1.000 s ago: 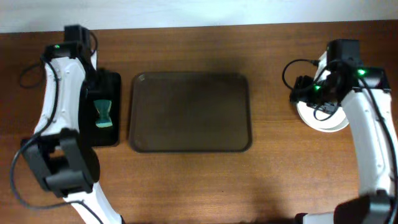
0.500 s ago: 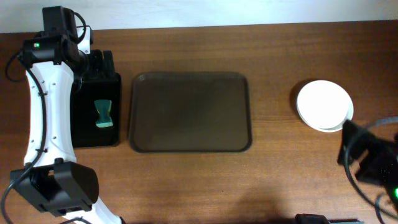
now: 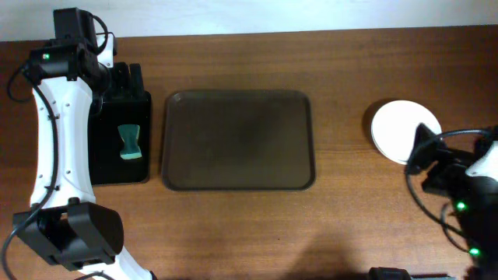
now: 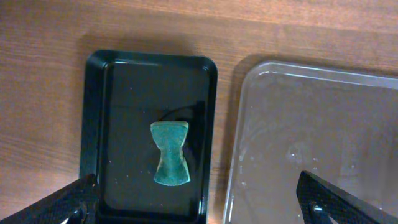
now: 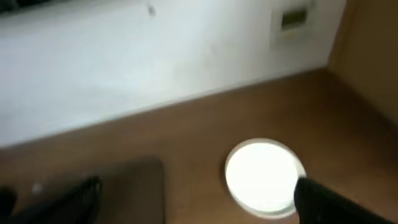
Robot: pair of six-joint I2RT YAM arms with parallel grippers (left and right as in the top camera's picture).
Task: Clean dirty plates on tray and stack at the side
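Plates (image 3: 398, 131) stacked on desk (image 3: 350, 225) at right of frame, brown tray (image 3: 237, 140) at centre holds none, my left gripper (image 4: 199, 208) and right gripper (image 5: 199, 202) both gape wide and empty; risk: right arm (image 3: 467, 179) just beside stack could clip and skew it.

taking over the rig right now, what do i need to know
The left gripper is open and empty over the small black tray, where the sponge lies.
The right gripper is open and empty, clear of the plates.
The plates sit stacked on the table right of the brown tray; count unclear.
Done: brown tray bare. Left: likely nothing but checking the stack.
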